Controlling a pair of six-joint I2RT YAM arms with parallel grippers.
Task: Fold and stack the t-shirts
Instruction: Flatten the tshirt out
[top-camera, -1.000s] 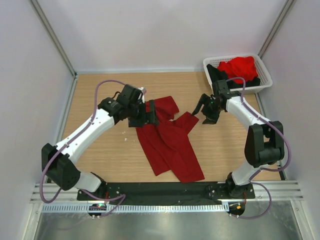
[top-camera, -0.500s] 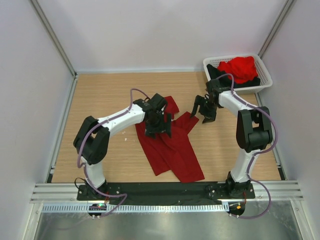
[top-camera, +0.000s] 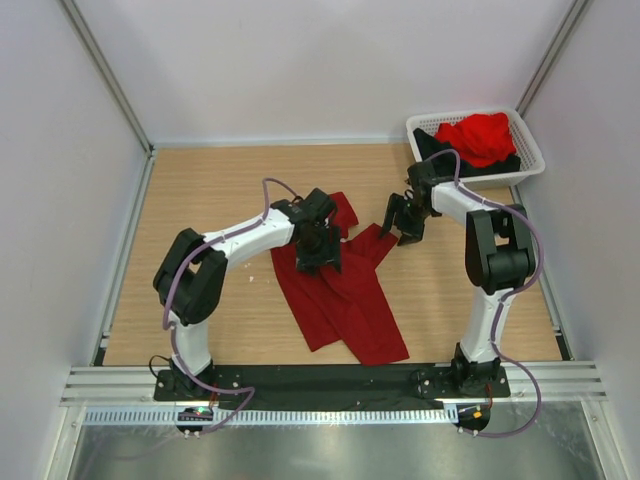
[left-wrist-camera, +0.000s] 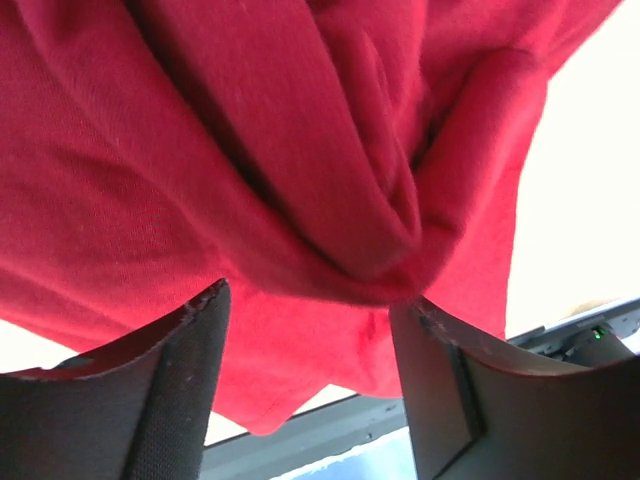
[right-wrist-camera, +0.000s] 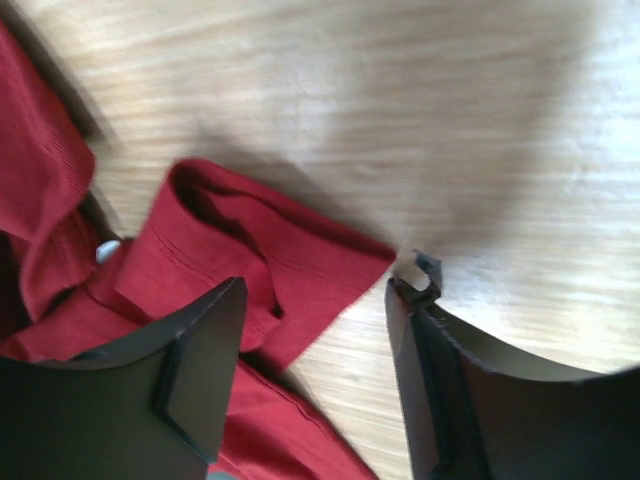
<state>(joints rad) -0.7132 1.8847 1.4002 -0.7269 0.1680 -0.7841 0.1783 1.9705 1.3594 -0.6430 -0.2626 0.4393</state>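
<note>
Crimson t-shirt lies crumpled and unfolded at the centre of the surface. Within the last second the left hand has crossed from the shirt's far-left edge onto its far middle. Its fingers stand apart, with a cloth ridge bunched between them. The right hand, spread wide, hovers at the right sleeve. Judgement: a spreading grasp is imminent and folding has not begun. The brighter red t-shirt and the black t-shirt sit in the basket, far right.

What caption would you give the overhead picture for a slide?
Left gripper over a crimson shirt, right gripper beside its sleeve, basket of more shirts beyond.
</note>
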